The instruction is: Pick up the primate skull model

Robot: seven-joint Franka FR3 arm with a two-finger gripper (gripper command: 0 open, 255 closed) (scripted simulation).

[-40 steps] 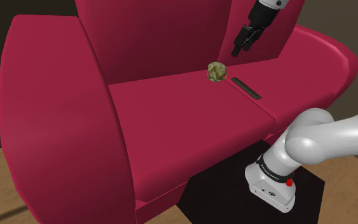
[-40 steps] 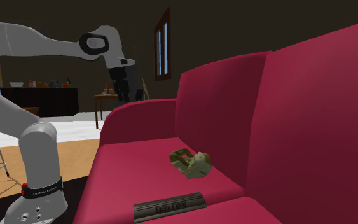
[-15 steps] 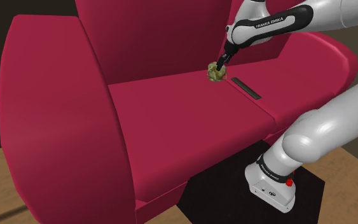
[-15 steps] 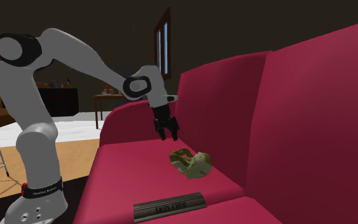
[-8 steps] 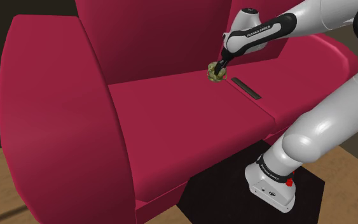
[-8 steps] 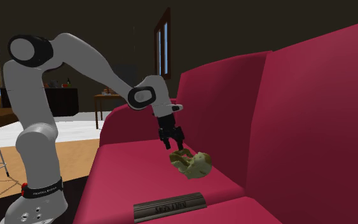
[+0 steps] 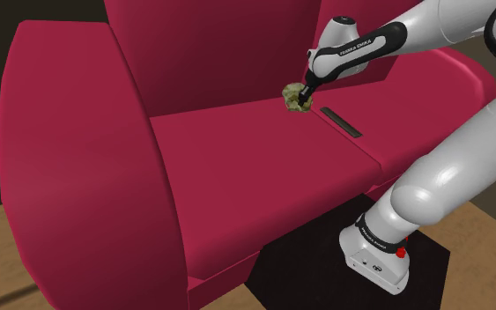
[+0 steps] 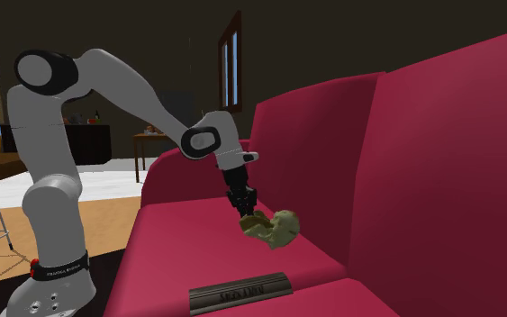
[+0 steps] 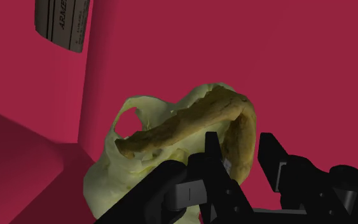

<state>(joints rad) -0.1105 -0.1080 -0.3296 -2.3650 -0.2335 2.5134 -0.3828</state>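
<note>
Your gripper (image 9: 240,145) grasps the primate skull model (image 9: 165,127) by its thin rim, the dome likely offering no purchase. In the shoulder view, a dark bar (image 7: 340,121) lies at its four o'clock, apart.

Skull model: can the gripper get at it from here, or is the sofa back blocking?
Looks like yes: the gripper is at the skull model, fingers clasping its rim. The sofa back stands behind it and the grey plaque lies apart, so neither seems in the way.
</note>
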